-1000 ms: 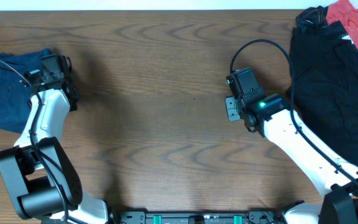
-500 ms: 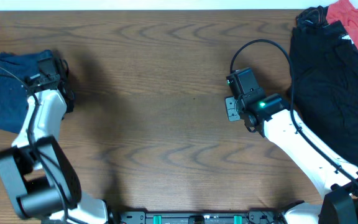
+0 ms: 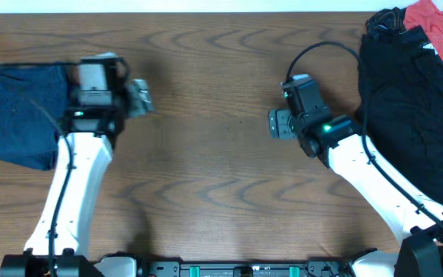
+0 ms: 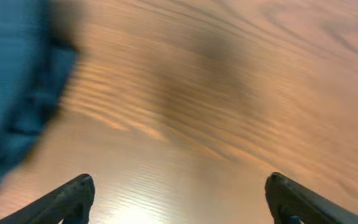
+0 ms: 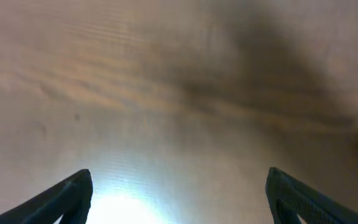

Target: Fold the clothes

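A blue folded garment point(image 3: 14, 115) of the clothes lies at the table's left edge; it shows as a blurred blue mass point(image 4: 11, 81) in the left wrist view. A dark garment point(image 3: 410, 100) lies spread at the right edge. My left gripper point(image 3: 138, 96) hovers just right of the blue garment, open, with only bare wood between its fingertips point(image 4: 82, 185). The left gripper point(image 4: 179, 183) holds nothing. My right gripper point(image 3: 275, 123) stands open over bare wood, left of the dark garment, and in its wrist view the right gripper point(image 5: 178, 177) is empty.
A red cloth point(image 3: 441, 27) lies at the back right corner, partly under the dark garment. A black cable point(image 3: 321, 54) loops above the right wrist. Wooden tabletop point(image 3: 206, 154) stretches between the two arms.
The left gripper has opened, let go of the blue garment and swung right, off the cloth. The right gripper has opened wider and shifted slightly left.
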Controlling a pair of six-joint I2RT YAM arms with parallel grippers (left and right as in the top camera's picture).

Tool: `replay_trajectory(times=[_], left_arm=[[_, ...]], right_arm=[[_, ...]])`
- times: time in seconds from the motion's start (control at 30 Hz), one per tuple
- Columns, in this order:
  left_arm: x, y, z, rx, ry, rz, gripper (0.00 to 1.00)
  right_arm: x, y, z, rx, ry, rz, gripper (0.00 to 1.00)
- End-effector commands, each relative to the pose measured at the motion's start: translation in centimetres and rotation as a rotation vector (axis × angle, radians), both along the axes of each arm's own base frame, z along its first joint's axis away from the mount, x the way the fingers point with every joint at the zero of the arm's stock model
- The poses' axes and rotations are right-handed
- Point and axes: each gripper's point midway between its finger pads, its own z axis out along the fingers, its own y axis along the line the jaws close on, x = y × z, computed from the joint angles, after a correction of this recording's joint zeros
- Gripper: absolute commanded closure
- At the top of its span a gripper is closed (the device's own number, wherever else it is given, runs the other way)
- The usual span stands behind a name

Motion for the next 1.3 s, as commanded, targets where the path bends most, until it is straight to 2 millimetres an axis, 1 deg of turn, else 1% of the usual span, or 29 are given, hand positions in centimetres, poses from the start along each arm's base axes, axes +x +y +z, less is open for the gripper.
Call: replay_trajectory(times=[0.0, 0.07, 0.13, 0.2, 0.23, 0.33, 0.4, 0.5, 0.57, 0.63, 0.7, 0.8, 0.87, 0.93, 1.03, 1.13, 1.2, 1.27], left_arm=[[-0.7, -4.5, -0.3, -0.080, 0.036, -0.165, 0.07], [-1.8, -5.6, -1.0, -0.090, 0.085, -0.195, 0.00], [-3.3, -5.7, -1.7, -0.088, 0.152, -0.201, 0.02], [-5.3, -5.3, -2.6, -0.082, 0.247, -0.197, 0.02], [-6.3, -5.1, -3.0, -0.075, 0.291, -0.203, 0.02], [-9.3, -4.1, -3.9, -0.057, 0.419, -0.184, 0.02], [-11.2, -3.6, -4.3, -0.058, 0.500, -0.171, 0.02], [-12.8, -3.3, -4.5, -0.055, 0.567, -0.162, 0.02], [-13.4, -2.9, -4.4, -0.038, 0.583, -0.155, 0.02], [-13.5, -3.0, -3.9, -0.033, 0.558, -0.163, 0.02], [-13.4, -3.2, -2.9, -0.030, 0.486, -0.175, 0.02], [-13.3, -4.1, -0.9, -0.030, 0.327, -0.211, 0.02], [-13.6, -4.5, 0.5, -0.022, 0.205, -0.230, 0.02], [-14.1, -4.8, 1.8, -0.018, 0.092, -0.247, 0.02], [-14.7, -5.2, 3.1, -0.031, -0.047, -0.271, 0.02], [-14.4, -5.3, 4.0, -0.042, -0.166, -0.273, 0.02], [-14.0, -5.4, 4.8, -0.048, -0.228, -0.273, 0.02], [-14.1, -5.4, 4.9, -0.049, -0.234, -0.273, 0.02]], right_arm=[[1.6, -0.7, 1.4, 0.103, -0.043, -0.035, 0.12], [2.7, -1.5, 2.1, 0.165, -0.068, -0.044, 0.12], [3.4, -2.7, 2.5, 0.211, -0.074, -0.060, 0.11], [3.5, -4.4, 2.5, 0.231, -0.060, -0.094, 0.02], [3.3, -5.3, 2.5, 0.232, -0.050, -0.113, 0.01], [2.1, -8.0, 2.8, 0.220, -0.019, -0.180, 0.01], [1.1, -9.8, 3.5, 0.199, -0.013, -0.230, 0.01], [-0.8, -12.3, 4.7, 0.141, -0.015, -0.305, 0.01], [-2.3, -13.7, 5.9, 0.097, -0.030, -0.349, 0.01], [-3.6, -14.4, 7.0, 0.074, -0.058, -0.370, 0.01], [-4.7, -14.4, 8.1, 0.077, -0.099, -0.360, 0.01], [-6.4, -14.5, 9.3, 0.095, -0.178, -0.357, 0.01], [-7.4, -14.3, 9.7, 0.116, -0.237, -0.346, 0.01], [-8.3, -14.3, 9.7, 0.121, -0.287, -0.336, 0.01], [-9.7, -14.4, 9.1, 0.094, -0.337, -0.301, 0.01], [-10.7, -14.4, 8.3, 0.089, -0.344, -0.295, 0.01], [-11.0, -14.4, 7.7, 0.087, -0.335, -0.295, 0.01], [-11.2, -14.4, 7.1, 0.082, -0.309, -0.295, 0.01]])
